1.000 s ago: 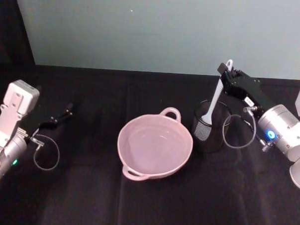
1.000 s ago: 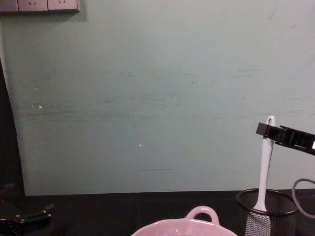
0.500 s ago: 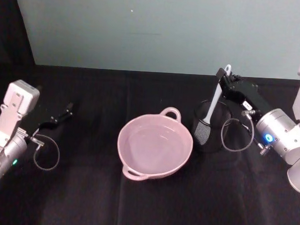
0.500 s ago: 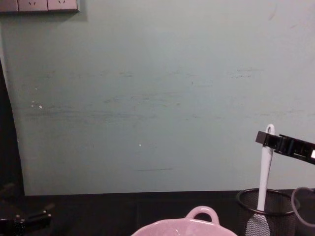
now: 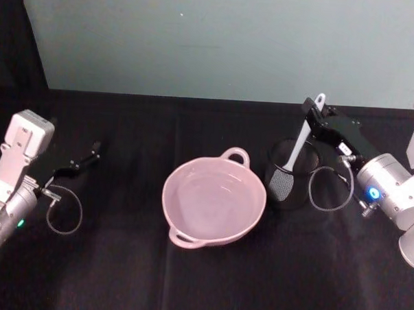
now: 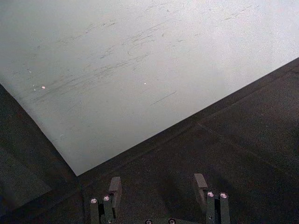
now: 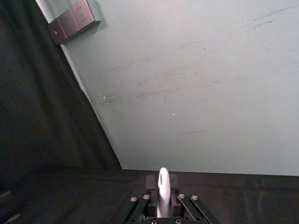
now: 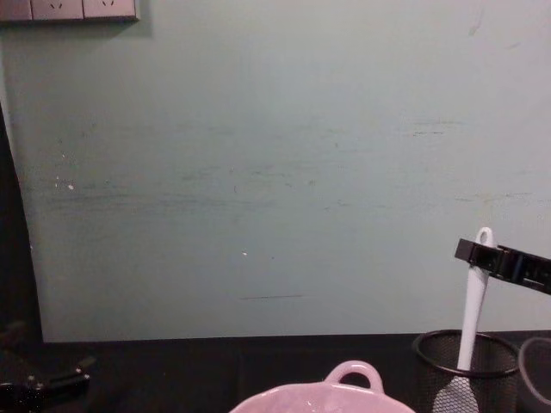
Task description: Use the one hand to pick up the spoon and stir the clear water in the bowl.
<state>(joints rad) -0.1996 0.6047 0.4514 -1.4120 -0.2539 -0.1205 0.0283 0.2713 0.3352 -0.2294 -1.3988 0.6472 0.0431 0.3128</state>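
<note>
Jaws of your right gripper [image 5: 311, 109] are clamped on the spoon [image 5: 300, 142] just below its holed end; the paddle head sits inside the black mesh cup [image 5: 291, 174], right of the pink bowl [image 5: 214, 200] at mid-table [image 5: 120, 261]. Your left gripper [image 5: 90, 154], fingers apart and empty, idles near the table's left edge.

Free room & obstacles. Black wire-mesh cup [image 5: 291, 174] stands just right of the pink bowl [image 5: 214, 200], near but apart; only a narrow gap between. Spoon [image 5: 298, 149] rises from the cup, its handle top clamped in the right end effector [image 5: 312, 111]. Bare bench [image 5: 133, 261] lies in front of and left of the bowl. Left end effector [image 5: 90, 153], fingers apart, sits well left. Wall [image 8: 258, 155] closes the rear.
</note>
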